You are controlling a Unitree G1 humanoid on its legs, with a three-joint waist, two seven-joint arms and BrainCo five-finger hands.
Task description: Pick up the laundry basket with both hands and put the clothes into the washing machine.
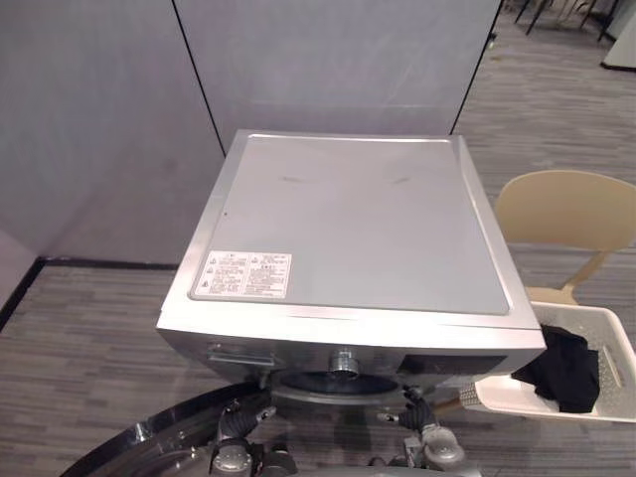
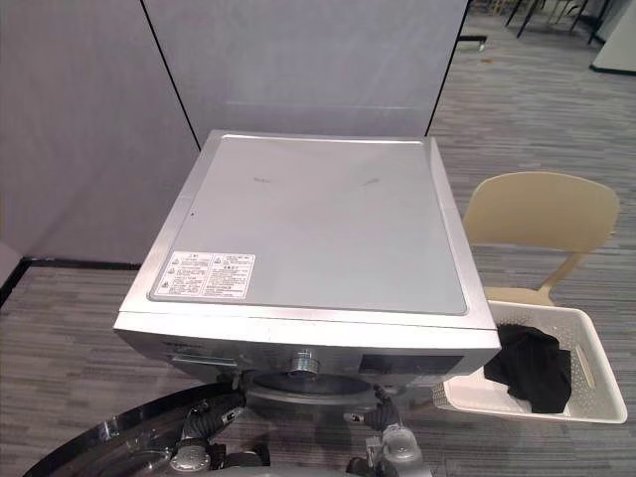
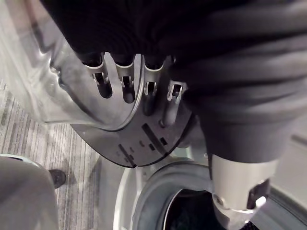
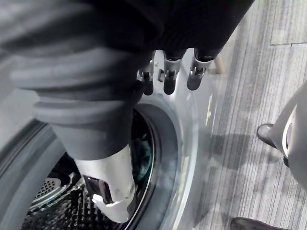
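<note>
Left hand (image 3: pixel 149 82), right hand (image 4: pixel 168 72): relaxed, empty | wrist views: drum (image 4: pixel 57 208) | eye views: black garment (image 1: pixel 566 368) in basket (image 1: pixel 502 397)

A cream chair (image 1: pixel 564 211) stands on the grey striped carpet (image 1: pixel 89 338) at three o'clock. Tall grey wall panels (image 1: pixel 328 60) stand at twelve o'clock, with a thin black line between them. Far off at one o'clock, dark chair legs (image 1: pixel 556 12) show.

Left hand (image 3: pixel 125 80) and right hand (image 4: pixel 166 73) are both low in front, fingers relaxed, thumbs apart, empty.
</note>
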